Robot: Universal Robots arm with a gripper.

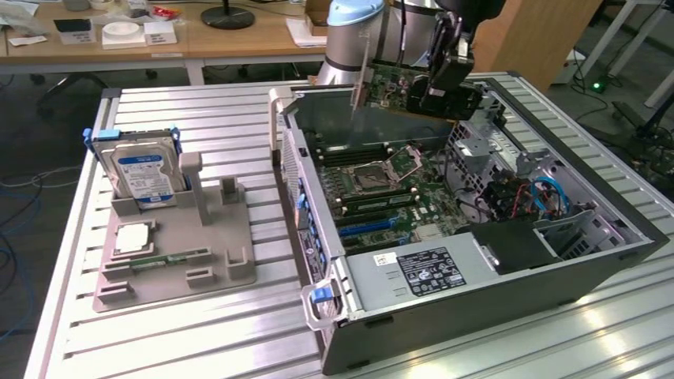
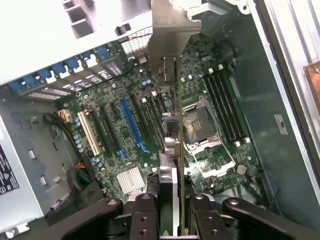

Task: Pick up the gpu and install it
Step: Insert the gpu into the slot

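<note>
Exterior view: the black two-finger gripper is clamped, partly closed, on the gpu, a thin flat green circuit-board card with a black cooler and a silver metal end bracket. The card hangs on edge in the air over the twelve o'clock end of the open black computer case, its long axis running roughly nine to three o'clock. The case lies on the slatted aluminium worktop and holds a green motherboard and, at six o'clock, a grey power supply. At the case's nine o'clock, a grey plastic fixture carries a boxy hard drive with a blue-white label and a narrow green memory stick.

Wrist view: the gripper pinches the gpu edge-on. The long blue expansion slot lies below and just to one side, nearly parallel to the card and empty, away from the processor socket.
</note>
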